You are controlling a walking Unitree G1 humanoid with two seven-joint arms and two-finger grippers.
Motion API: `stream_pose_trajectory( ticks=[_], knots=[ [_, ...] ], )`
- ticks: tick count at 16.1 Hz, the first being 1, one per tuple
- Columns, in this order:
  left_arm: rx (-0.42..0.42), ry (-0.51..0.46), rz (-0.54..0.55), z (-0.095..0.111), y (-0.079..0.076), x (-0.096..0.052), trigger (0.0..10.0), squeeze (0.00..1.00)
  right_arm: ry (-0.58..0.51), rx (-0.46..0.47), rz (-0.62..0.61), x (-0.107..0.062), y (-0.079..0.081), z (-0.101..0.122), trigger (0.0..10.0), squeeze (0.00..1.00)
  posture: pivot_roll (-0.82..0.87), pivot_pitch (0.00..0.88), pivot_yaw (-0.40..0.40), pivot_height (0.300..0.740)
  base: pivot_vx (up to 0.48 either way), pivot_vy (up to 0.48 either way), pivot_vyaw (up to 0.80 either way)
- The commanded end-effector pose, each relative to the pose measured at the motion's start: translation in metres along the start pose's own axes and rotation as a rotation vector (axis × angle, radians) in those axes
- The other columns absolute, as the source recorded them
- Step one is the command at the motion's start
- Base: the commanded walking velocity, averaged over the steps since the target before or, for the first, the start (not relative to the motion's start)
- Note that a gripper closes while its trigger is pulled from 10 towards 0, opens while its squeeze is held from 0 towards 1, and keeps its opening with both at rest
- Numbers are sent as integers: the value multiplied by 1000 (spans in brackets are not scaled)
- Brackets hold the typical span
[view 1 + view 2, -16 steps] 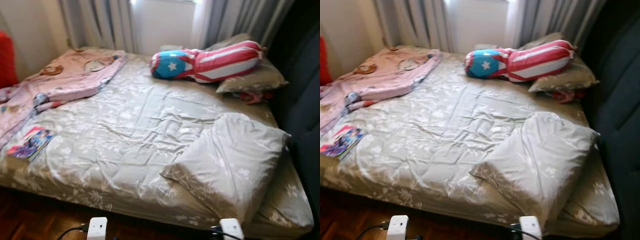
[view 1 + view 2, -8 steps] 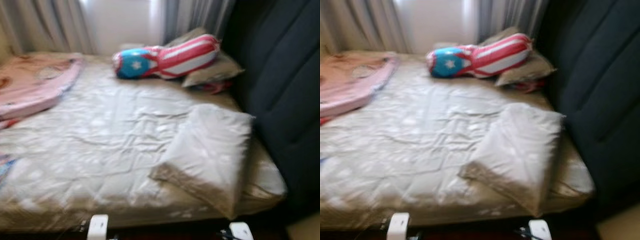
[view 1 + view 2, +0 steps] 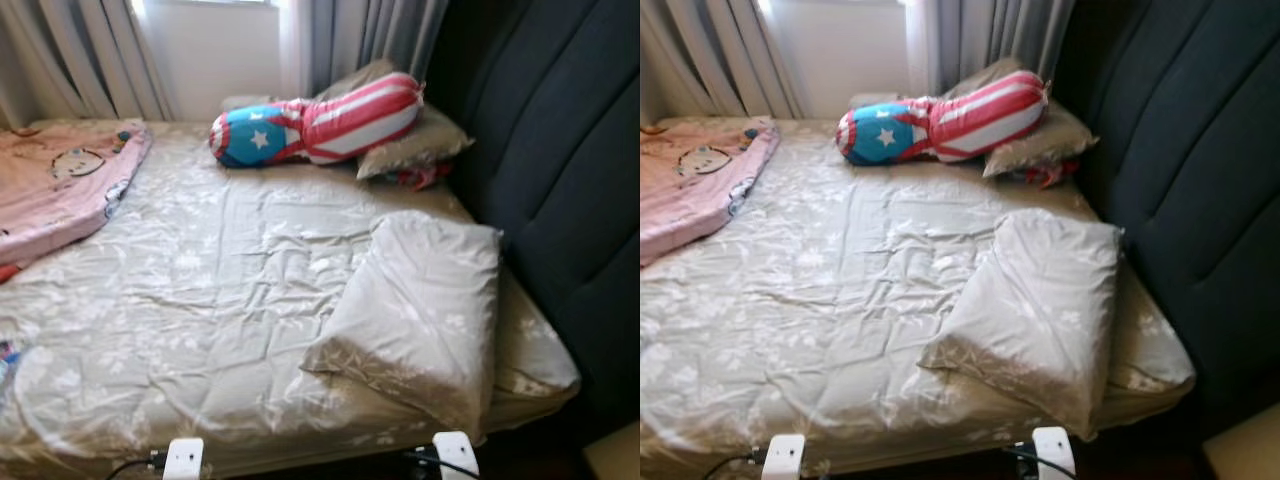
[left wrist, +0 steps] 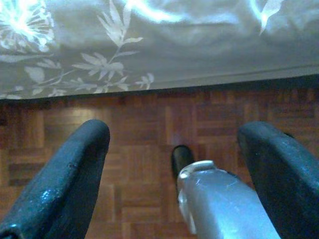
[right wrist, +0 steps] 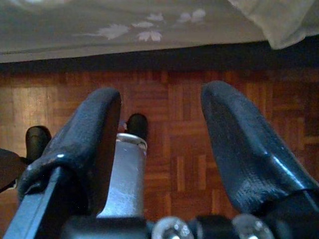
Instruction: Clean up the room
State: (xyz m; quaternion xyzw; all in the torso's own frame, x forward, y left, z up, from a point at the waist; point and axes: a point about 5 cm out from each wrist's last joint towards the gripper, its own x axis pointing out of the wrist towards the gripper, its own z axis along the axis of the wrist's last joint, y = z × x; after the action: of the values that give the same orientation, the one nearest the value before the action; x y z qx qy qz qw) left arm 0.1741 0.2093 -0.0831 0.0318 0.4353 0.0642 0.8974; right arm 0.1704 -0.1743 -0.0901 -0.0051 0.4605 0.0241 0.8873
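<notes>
A bed (image 3: pixel 200 300) with a grey floral sheet lies before me. On its near right part rests a grey pillow (image 3: pixel 425 310). At the far end a red, white and blue star bolster (image 3: pixel 320 120) leans on another grey pillow (image 3: pixel 415 145). A pink blanket (image 3: pixel 55 190) is bunched at the far left. Both arms hang low beside the bed's front edge. My left gripper (image 4: pixel 174 134) is open over the parquet floor (image 4: pixel 139 129), holding nothing. My right gripper (image 5: pixel 162 97) is open too, with nothing between its fingers.
A dark padded headboard (image 3: pixel 560 160) runs along the bed's right side. Grey curtains (image 3: pixel 370 35) and a bright window stand behind the bed. A colourful item (image 3: pixel 5 355) peeks in at the left edge. A beige corner (image 3: pixel 612 455) shows at the bottom right.
The camera has swung to the right: the headboard takes up more of the picture and the colourful book has slid to the left edge. Nothing on the bed has moved.
</notes>
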Motion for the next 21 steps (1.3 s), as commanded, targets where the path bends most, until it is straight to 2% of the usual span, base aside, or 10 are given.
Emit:
stream_pose_trajectory(
  ticks=[1, 4, 5, 7, 10, 14, 19, 21],
  knots=[
    [15, 8, -17, 1, -7, 1, 10000, 0, 9, 4, -25, -2, -9, -4, 10000, 0, -33, 0, -57, 740, 0, 0, 0],
    [35, 7, -18, 1, -8, 1, 10000, 0, 7, 15, -57, -7, -32, -6, 10000, 0, -33, 0, -57, 740, 0, -80, 0],
    [36, 7, -18, 1, -8, 1, 10000, 0, 5, 17, -59, -7, -33, -6, 10000, 0, -33, 0, -57, 740, 0, -240, 0],
    [40, 8, -16, 0, -8, 0, 10000, 0, 2, 16, -56, -7, -32, -6, 10000, 0, -34, 0, -57, 740, 0, -334, 0],
    [37, 13, -10, -5, -2, -1, 10000, 0, 1, 11, -36, -4, -14, -7, 10000, 0, -34, 0, -56, 740, 0, -363, 0],
    [19, 10, -7, -7, 1, -2, 10000, 0, -5, 14, -27, -3, -5, -7, 10000, 0, -37, 0, -55, 740, 0, -165, 0],
    [22, -7, -15, 3, -6, 1, 10000, 0, -14, 14, -38, -5, -19, -6, 10000, 0, -37, 0, -57, 740, 0, 0, 0],
    [24, -10, -17, 5, -8, 1, 10000, 0, -12, 16, -40, -5, -19, -7, 10000, 0, -37, 0, -56, 740, 0, 0, 0]
  ],
)
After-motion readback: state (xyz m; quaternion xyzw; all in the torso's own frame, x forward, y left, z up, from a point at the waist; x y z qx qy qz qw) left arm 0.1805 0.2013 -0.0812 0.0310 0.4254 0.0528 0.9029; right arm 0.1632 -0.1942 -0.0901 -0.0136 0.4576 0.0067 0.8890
